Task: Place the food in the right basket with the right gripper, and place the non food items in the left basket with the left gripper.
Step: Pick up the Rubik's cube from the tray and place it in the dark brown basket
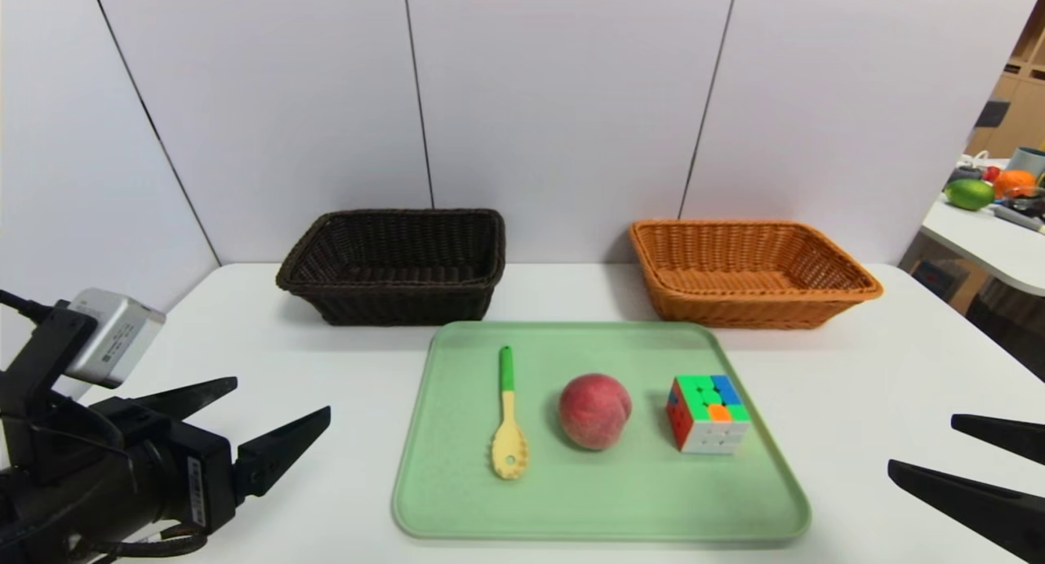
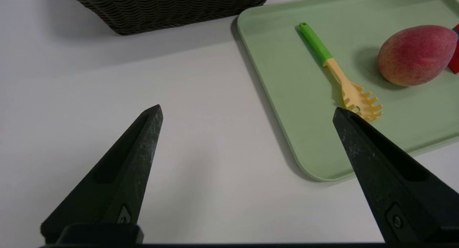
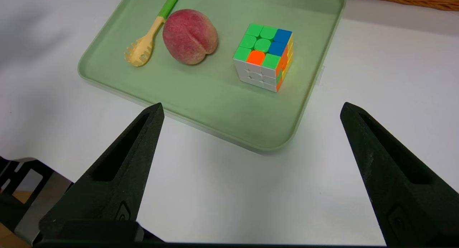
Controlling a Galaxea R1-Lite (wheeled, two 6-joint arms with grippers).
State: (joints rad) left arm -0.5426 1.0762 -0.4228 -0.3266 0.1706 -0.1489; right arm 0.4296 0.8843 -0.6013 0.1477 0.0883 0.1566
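Note:
On the green tray (image 1: pixel 457 499) lie a yellow pasta spoon with a green handle (image 1: pixel 508 417), a red peach (image 1: pixel 594 410) and a colour cube (image 1: pixel 707 412), left to right. The dark brown basket (image 1: pixel 392 264) stands behind the tray on the left, the orange basket (image 1: pixel 747 272) on the right. Both look empty. My left gripper (image 1: pixel 282 399) hovers open over the table left of the tray, with nothing between its fingers. Open and empty as well, my right gripper (image 1: pixel 921 443) is off the tray's front right corner. The wrist views show the spoon (image 2: pixel 339 75), the peach (image 3: pixel 190 36) and the cube (image 3: pixel 264 57).
The white table (image 1: pixel 857 368) is backed by a white panel wall. A side table (image 1: pixel 992 246) with fruit and clutter stands far right, beyond the work table's edge.

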